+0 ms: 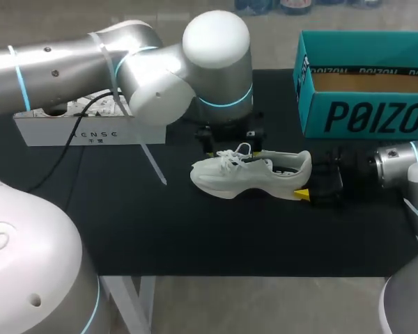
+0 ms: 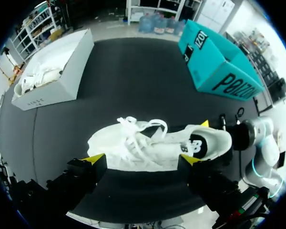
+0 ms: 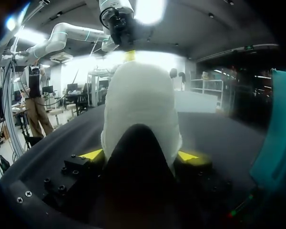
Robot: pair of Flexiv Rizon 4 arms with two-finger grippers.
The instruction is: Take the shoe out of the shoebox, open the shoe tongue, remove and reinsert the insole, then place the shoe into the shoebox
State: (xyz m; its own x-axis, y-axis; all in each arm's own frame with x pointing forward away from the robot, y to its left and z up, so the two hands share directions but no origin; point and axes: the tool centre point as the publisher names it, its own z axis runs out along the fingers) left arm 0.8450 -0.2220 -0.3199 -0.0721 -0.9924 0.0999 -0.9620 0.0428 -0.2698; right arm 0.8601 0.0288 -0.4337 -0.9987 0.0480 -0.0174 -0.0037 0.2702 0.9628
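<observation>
The shoe (image 1: 251, 174) lay on its sole on the dark worktop (image 1: 125, 223), outside the teal shoebox (image 1: 362, 111), which stood well apart, beyond and to one side of the right gripper (image 3: 140, 155).

The shoe's long axis ran straight out from that gripper, heel nearest and toe pointing away towards the left arm's side. The right gripper was clenched on the heel, with a yellow tip pressed against each flank and the dark collar sitting between them.

The left gripper (image 2: 140, 160) was released, its fingers spread wide, and it hung above the shoe touching nothing. From there the shoe lay crosswise just ahead. Its length ran along the line from one fingertip to the other, the toe near one finger and the heel reaching past the other. The laces (image 2: 133, 136) bunched ahead of the gap between the fingers. The tongue beneath them could not be made out clearly.

With the heel pinned, the left gripper was judged the free one and the nearer to the tongue, since the lacing was directly ahead of it and far along the shoe from the right gripper. Because its fingers lined up with the shoe's length, a straight descent would likely set one finger toeward and one heelward of the laces, suiting a lift of the tongue.
</observation>
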